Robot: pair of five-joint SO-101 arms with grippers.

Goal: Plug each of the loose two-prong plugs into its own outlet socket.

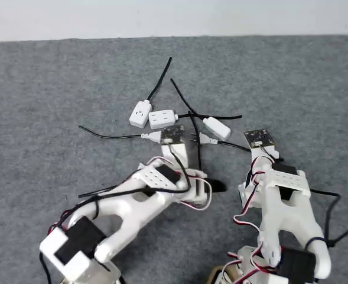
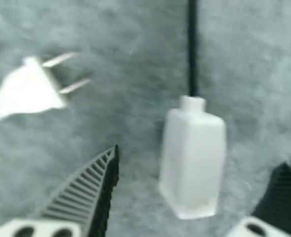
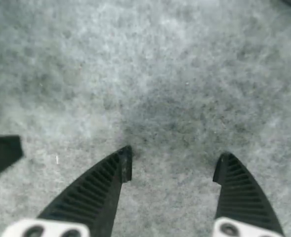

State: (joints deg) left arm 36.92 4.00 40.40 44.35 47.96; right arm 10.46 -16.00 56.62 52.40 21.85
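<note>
Loose white two-prong plug (image 2: 26, 94)

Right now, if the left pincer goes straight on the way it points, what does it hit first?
Most likely the white socket block, which lies between the fingers of the open left pincer; how far ahead it lies is unclear.

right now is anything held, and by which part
Nothing is held. The left gripper is open, a white corded block untouched between its fingers; the right gripper is open over carpet.
</note>
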